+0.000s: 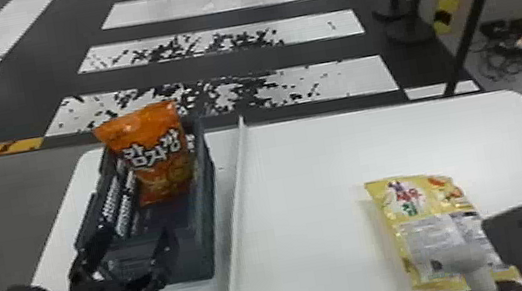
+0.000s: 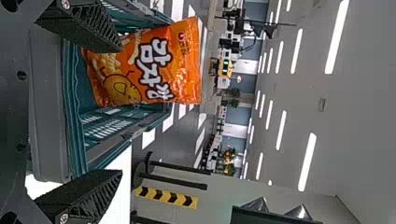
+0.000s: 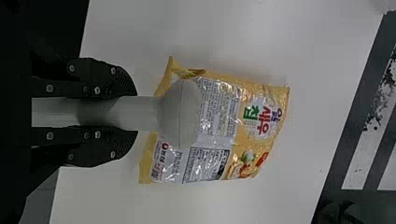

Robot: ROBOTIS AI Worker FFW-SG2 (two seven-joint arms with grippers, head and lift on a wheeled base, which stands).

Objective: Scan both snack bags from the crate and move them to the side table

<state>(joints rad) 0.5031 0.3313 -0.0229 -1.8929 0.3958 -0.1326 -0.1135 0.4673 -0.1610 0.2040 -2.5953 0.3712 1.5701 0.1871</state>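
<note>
White table held crate and yellow bag

The crate stood left of a pale ridge; the yellow bag lay across it to the right. In the crate, the orange bag sat upright — its top above the rim. The left gripper was over the crate's near end, fingers wide apart; the right gripper was clamped on the scanner — its head over the yellow bag.
</note>
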